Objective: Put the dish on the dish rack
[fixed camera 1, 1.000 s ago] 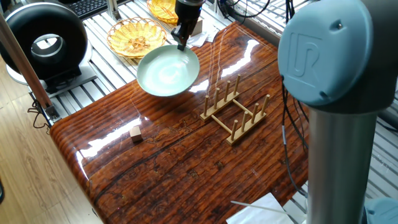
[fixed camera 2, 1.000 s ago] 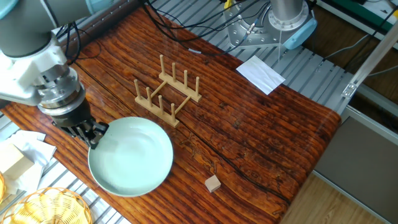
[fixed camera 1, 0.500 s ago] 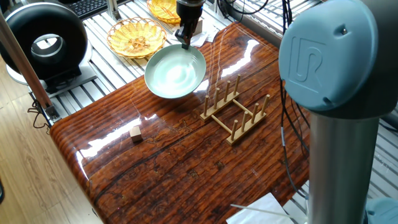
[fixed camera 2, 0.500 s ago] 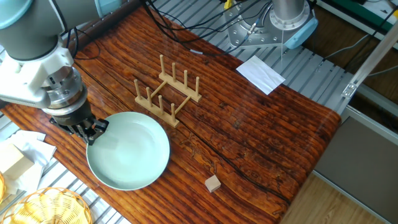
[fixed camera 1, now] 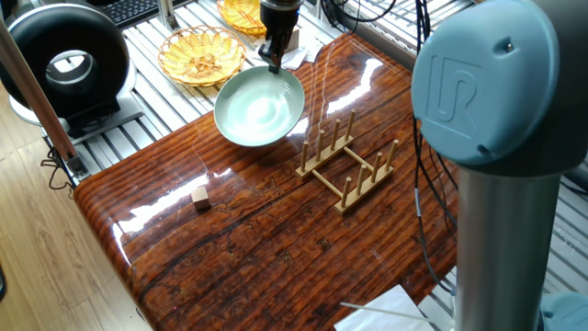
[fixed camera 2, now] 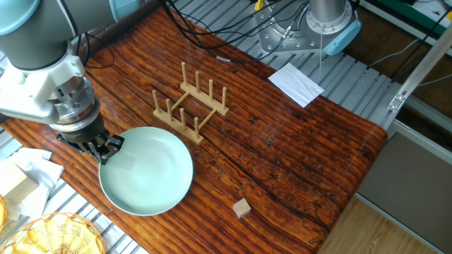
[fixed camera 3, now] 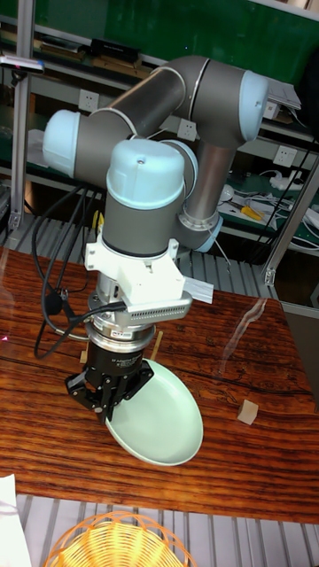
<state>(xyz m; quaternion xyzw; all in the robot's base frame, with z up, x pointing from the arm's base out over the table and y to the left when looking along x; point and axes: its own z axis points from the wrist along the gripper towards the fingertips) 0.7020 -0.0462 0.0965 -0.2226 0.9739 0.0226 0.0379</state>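
The pale mint-green dish (fixed camera 1: 259,106) (fixed camera 2: 146,170) (fixed camera 3: 158,415) hangs tilted above the table, gripped at its rim. My gripper (fixed camera 1: 272,61) (fixed camera 2: 104,150) (fixed camera 3: 110,408) is shut on the dish's edge. The light-wood dish rack (fixed camera 1: 346,164) (fixed camera 2: 191,104) with upright pegs stands on the table a short way from the dish, with nothing in it. In the tall fixed view the rack is mostly hidden behind the arm.
A small wooden cube (fixed camera 1: 200,196) (fixed camera 2: 242,207) (fixed camera 3: 248,409) lies on the table. Yellow wicker baskets (fixed camera 1: 200,54) (fixed camera 3: 120,541) sit off the table's edge near the dish. A white paper (fixed camera 2: 295,83) lies at the far side. Cables run across the table.
Between 1.0 s and 0.5 s ago the dish moved toward the rack and tilted a little. Since then nothing has visibly moved.
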